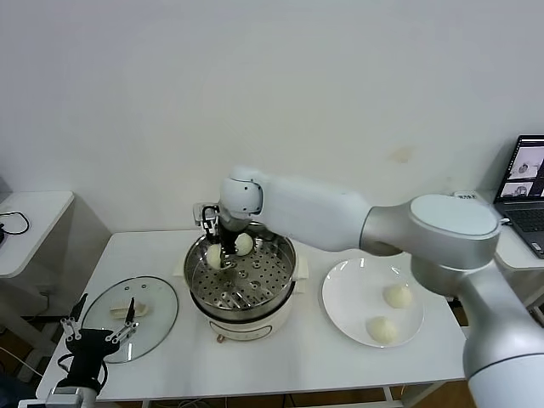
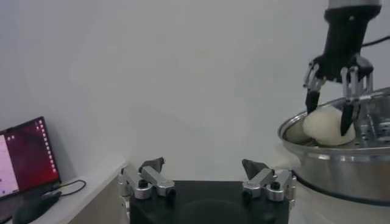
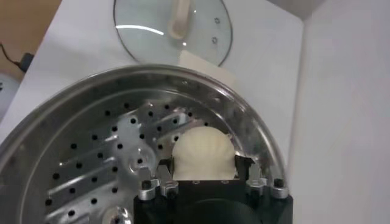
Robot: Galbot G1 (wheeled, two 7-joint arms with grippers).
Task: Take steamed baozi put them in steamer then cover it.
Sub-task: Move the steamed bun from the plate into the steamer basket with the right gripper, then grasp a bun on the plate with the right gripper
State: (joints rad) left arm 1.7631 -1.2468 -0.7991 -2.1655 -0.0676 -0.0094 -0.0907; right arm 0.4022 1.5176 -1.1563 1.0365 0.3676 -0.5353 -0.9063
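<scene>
My right gripper (image 1: 220, 252) is clamped on 1 bun (image 1: 214, 255), low at the steamer's (image 1: 285, 276) left wall beside another (image 1: 244, 244), leaving floor for the 2 on the plate (image 1: 340, 293). Left gripper (image 1: 95, 333) parked with fingers apart by the lid (image 1: 157, 299).

A white tabletop (image 1: 280, 365) carries everything. Near its middle stands the steamer (image 1: 240, 285), a shiny perforated basket on a cream-white pot base whose foot rests directly on the surface. To the robot's left of it, the cover (image 1: 130, 308) lies flat on the tabletop, handle up, close to the steamer but apart from it. To the robot's right sits a flat white plate (image 1: 372, 299), just beside the pot base. Bare surface shows along the near edge in front of all three.
</scene>
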